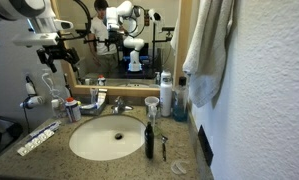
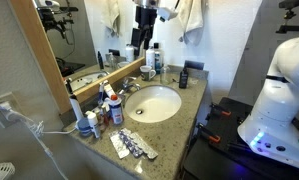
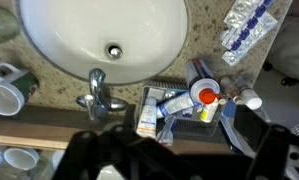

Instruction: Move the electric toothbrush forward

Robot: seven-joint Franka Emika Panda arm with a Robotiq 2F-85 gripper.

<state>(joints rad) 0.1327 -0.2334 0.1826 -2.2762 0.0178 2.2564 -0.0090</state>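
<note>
There is a black bottle standing upright on the granite counter at the front right of the white sink (image 1: 107, 137). In an exterior view it is probably the dark upright piece (image 2: 185, 74) at the counter's far end. It does not show in the wrist view. My gripper (image 1: 54, 54) hangs high above the left side of the counter, far from the black bottle, and it also shows in an exterior view (image 2: 144, 28). Its fingers look open and empty. In the wrist view they are dark shapes along the bottom edge (image 3: 174, 160).
A tray of tubes and bottles (image 3: 179, 105) sits beside the faucet (image 3: 95, 96), below my gripper. Blister packs (image 1: 39, 138) lie front left. Cups (image 3: 7, 88), bottles (image 1: 166, 97) and a razor (image 1: 164, 148) stand around the sink. A towel (image 1: 207, 50) hangs on the wall, and a mirror is behind.
</note>
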